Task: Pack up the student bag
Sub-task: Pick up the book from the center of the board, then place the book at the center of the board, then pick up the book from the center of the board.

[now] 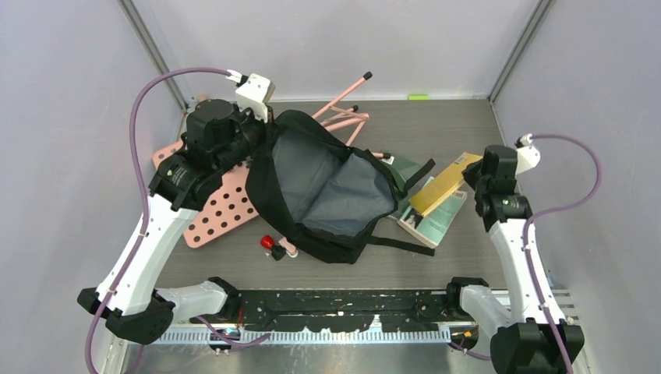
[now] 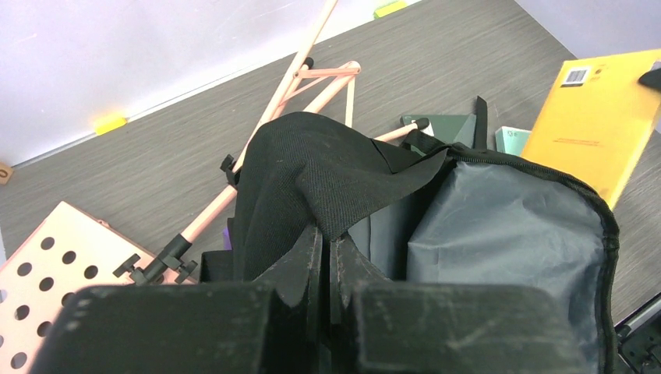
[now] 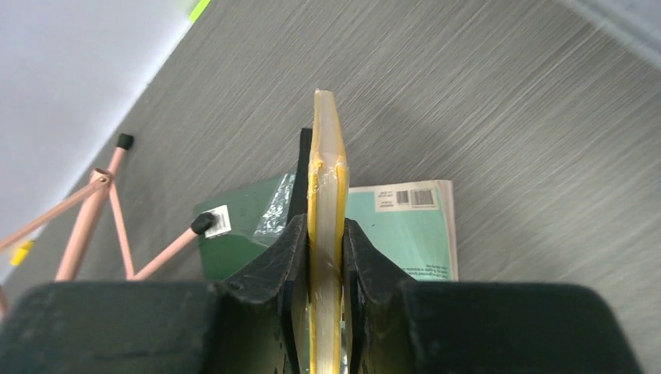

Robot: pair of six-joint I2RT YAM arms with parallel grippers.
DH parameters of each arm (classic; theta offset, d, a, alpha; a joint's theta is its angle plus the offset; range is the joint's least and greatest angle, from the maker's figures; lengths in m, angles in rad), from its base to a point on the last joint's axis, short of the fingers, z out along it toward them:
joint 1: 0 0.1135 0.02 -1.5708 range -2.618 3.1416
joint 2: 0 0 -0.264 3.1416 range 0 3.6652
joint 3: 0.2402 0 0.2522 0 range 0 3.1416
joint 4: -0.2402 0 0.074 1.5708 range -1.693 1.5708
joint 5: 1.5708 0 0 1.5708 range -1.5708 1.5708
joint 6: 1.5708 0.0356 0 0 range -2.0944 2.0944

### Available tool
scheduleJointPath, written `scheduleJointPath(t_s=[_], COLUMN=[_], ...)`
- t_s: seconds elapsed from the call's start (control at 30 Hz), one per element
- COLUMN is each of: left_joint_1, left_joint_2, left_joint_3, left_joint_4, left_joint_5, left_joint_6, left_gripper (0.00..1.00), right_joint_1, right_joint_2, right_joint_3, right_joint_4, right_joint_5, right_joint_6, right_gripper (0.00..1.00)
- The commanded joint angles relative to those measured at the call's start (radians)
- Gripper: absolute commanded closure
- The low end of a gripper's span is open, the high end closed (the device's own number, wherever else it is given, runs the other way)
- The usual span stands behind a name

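Showing barcodes, yellow book point(image 2: 600, 117) and teal book point(image 3: 397, 234) have unreadable print.

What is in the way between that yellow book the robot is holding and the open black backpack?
Nothing visible. The right end effector grips the yellow book just right of the student bag, above a teal book. The left end effector pinches the bag's fabric, holding its mouth open; only the bag's own rim lies between.

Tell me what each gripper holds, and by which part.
Left gripper pinches the student bag by its opening edge; right gripper clamps the yellow book by one end.
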Motion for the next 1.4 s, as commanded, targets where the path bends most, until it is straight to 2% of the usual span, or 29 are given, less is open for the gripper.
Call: scheduleJointPath(t_s=[0.0, 0.07, 0.23, 0.27, 0.47, 0.57, 0.87, 0.97, 1.2, 1.33, 1.37], left_joint_1=[0.003, 0.003, 0.003, 0.003, 0.003, 0.003, 0.003, 0.003, 0.003, 0.003, 0.003], left_joint_2=[-0.04, -0.042, -0.044, -0.045, -0.044, -0.046, -0.048, -0.049, -0.051, -0.051, -0.052], left_joint_3=[0.026, 0.028, 0.034, 0.034, 0.029, 0.029, 0.031, 0.031, 0.029, 0.031, 0.031], left_joint_4=[0.076, 0.075, 0.07, 0.071, 0.074, 0.073, 0.072, 0.071, 0.073, 0.073, 0.073], left_joint_5=[0.008, 0.006, 0.0, 0.001, 0.003, 0.002, -0.004, -0.004, -0.003, -0.003, -0.002], left_joint_6=[0.006, 0.007, 0.01, 0.01, 0.01, 0.012, 0.015, 0.015, 0.015, 0.014, 0.013], left_gripper=[1.0, 1.0, 1.0, 1.0, 1.0, 1.0, 1.0, 1.0, 1.0, 1.0, 1.0], right_joint_1=[0.001, 0.001, 0.001, 0.001, 0.006, 0.047, 0.16, 0.167, 0.183, 0.196, 0.197], right_joint_2=[0.063, 0.104, 0.166, 0.172, 0.283, 0.33, 0.484, 0.51, 0.521, 0.496, 0.495], right_joint_3=[0.262, 0.382, 0.518, 0.534, 0.569, 0.559, 0.518, 0.494, 0.435, 0.386, 0.378], right_joint_4=[-0.304, -0.405, -0.584, -0.591, -0.619, -0.597, -0.527, -0.507, -0.491, -0.474, -0.474], right_joint_5=[0.101, 0.115, 0.128, 0.116, -0.189, -0.218, -0.163, -0.163, -0.159, -0.182, -0.183], right_joint_6=[-0.196, -0.229, -0.286, -0.294, -0.364, -0.391, -0.424, -0.412, -0.387, -0.358, -0.349], right_gripper=[1.0, 1.0, 1.0, 1.0, 0.99, 0.99, 0.99, 0.91, 0.56, 0.48, 0.5])
